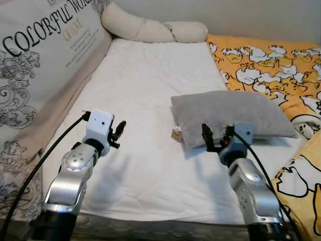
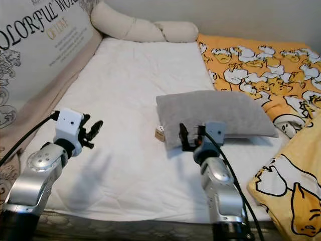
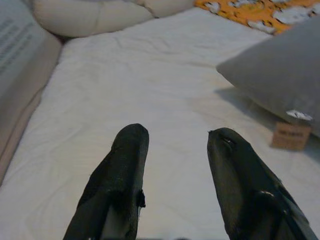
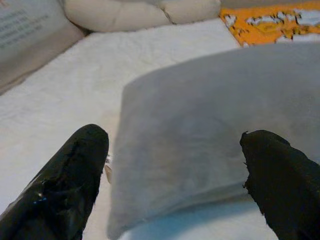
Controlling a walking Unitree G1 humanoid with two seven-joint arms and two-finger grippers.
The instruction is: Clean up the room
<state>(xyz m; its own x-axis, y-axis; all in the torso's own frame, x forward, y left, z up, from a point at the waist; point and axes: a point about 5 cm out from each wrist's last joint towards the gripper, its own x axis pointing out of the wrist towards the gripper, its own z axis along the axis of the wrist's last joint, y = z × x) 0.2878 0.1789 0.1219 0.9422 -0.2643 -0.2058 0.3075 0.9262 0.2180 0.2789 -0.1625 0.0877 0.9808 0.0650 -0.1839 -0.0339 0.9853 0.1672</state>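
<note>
A grey pillow point(image 1: 230, 114) lies flat on the white bed sheet point(image 1: 145, 90), with a small brown tag point(image 1: 176, 134) at its near left corner. My right gripper point(image 1: 216, 136) hovers open just in front of the pillow's near edge, and the pillow point(image 4: 200, 130) lies between its fingers in the right wrist view. My left gripper point(image 1: 118, 131) hangs open over bare sheet to the left, nothing between its fingers point(image 3: 125, 175). The pillow point(image 3: 280, 85) and its tag point(image 3: 291, 136) lie off to one side in the left wrist view.
A long cream bolster point(image 1: 150, 27) lies at the head of the bed. A big printed cushion point(image 1: 40, 65) leans along the left side. An orange duck-print blanket point(image 1: 271, 65) covers the right side and spills to the near right corner point(image 1: 301, 175).
</note>
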